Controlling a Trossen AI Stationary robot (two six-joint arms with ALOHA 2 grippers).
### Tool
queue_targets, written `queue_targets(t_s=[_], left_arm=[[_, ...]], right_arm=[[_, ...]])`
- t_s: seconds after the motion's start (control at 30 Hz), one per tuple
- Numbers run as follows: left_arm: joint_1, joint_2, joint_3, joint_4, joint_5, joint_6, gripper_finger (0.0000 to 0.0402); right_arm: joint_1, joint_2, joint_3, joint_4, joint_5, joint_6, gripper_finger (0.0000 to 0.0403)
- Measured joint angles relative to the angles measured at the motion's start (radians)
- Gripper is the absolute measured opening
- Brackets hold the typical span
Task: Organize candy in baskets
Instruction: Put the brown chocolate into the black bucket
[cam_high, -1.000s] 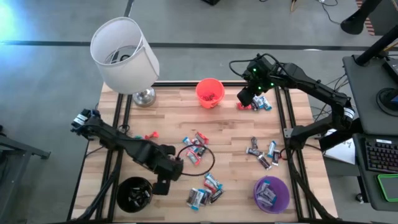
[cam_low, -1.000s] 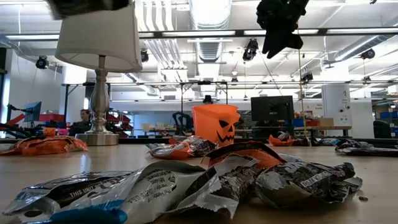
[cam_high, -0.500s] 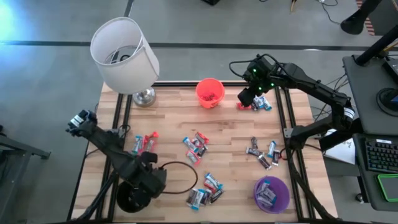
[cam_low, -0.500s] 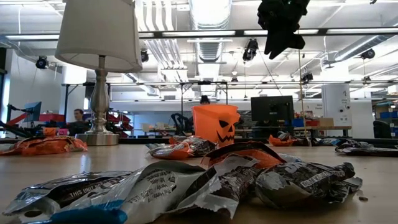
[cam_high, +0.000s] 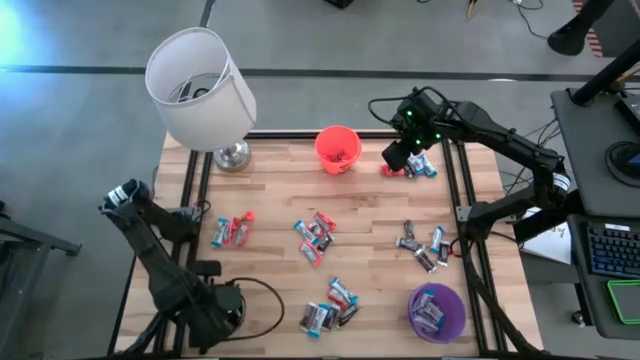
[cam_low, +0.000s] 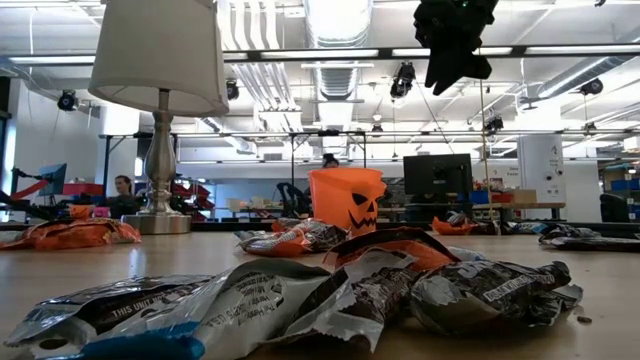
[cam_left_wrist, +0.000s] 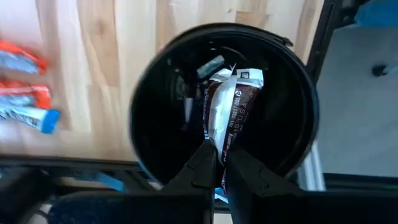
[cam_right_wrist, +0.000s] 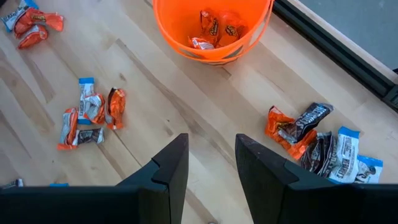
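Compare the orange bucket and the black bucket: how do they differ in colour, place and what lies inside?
The orange bucket stands at the table's far edge, while the black bucket sits at the near left corner, under the left end effector. The orange bucket holds a few orange-wrapped candies; the black bucket holds a dark brown and white wrapper, gripped by the shut left end effector. Both are small, round, open-topped and upright.

At the lower left of the high view, the left gripper (cam_high: 222, 312) is covering the black basket (cam_high: 234, 300), so its contents are not showing there. In the low view, the lampshade (cam_low: 158, 50) is running off the top edge. The purple basket's (cam_high: 437, 310) wrappers are too small for reading any print.
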Motion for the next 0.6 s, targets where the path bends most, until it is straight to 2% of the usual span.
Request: queue_targets(t_s=[0.33, 0.6], left_arm=[[-0.038, 0.000, 0.000, 0.054, -0.001, -0.134, 0.0007], [-0.038, 0.000, 0.000, 0.056, -0.001, -0.222, 0.0058]], right_arm=[[0.000, 0.000, 0.000, 0.000, 0.000, -0.009, 0.0123], [0.000, 0.000, 0.000, 0.000, -0.001, -0.036, 0.0123]])
